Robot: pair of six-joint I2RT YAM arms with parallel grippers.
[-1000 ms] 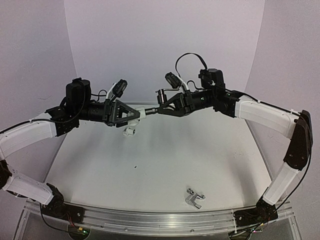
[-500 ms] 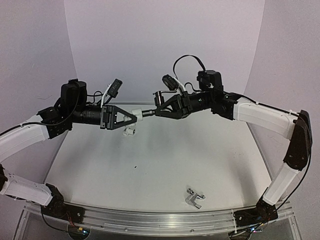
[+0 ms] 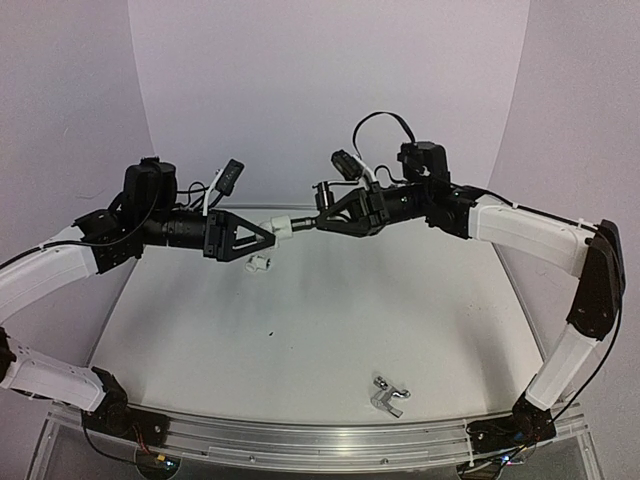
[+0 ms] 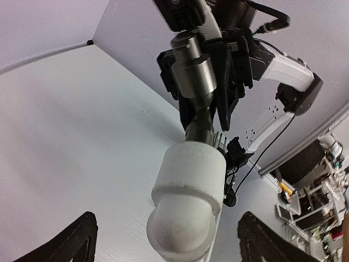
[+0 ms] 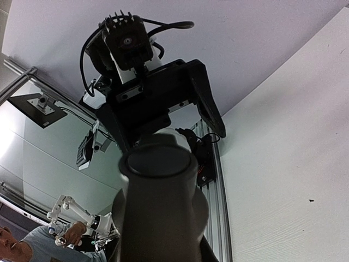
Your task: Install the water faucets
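My right gripper (image 3: 326, 214) is shut on the dark grey faucet (image 3: 314, 216), held level above the back of the table. In the right wrist view that faucet (image 5: 158, 207) fills the frame's lower middle. A white elbow fitting (image 3: 284, 226) sits on the faucet's free end (image 4: 197, 117). My left gripper (image 3: 268, 233) faces it, open. The fitting (image 4: 188, 196) hangs between the left fingers (image 4: 73, 240), which stand wide apart and touch nothing. The chrome faucet (image 3: 388, 395) lies on the table near the front edge.
A second white fitting (image 3: 259, 265) lies on the table below the left gripper. The white tabletop (image 3: 330, 320) ends in an aluminium rail (image 3: 300, 440) at the front. Pale walls close in the back and sides.
My left gripper has opened and let go of the white fitting, which stays on the dark faucet's end. Both arms shifted only slightly.
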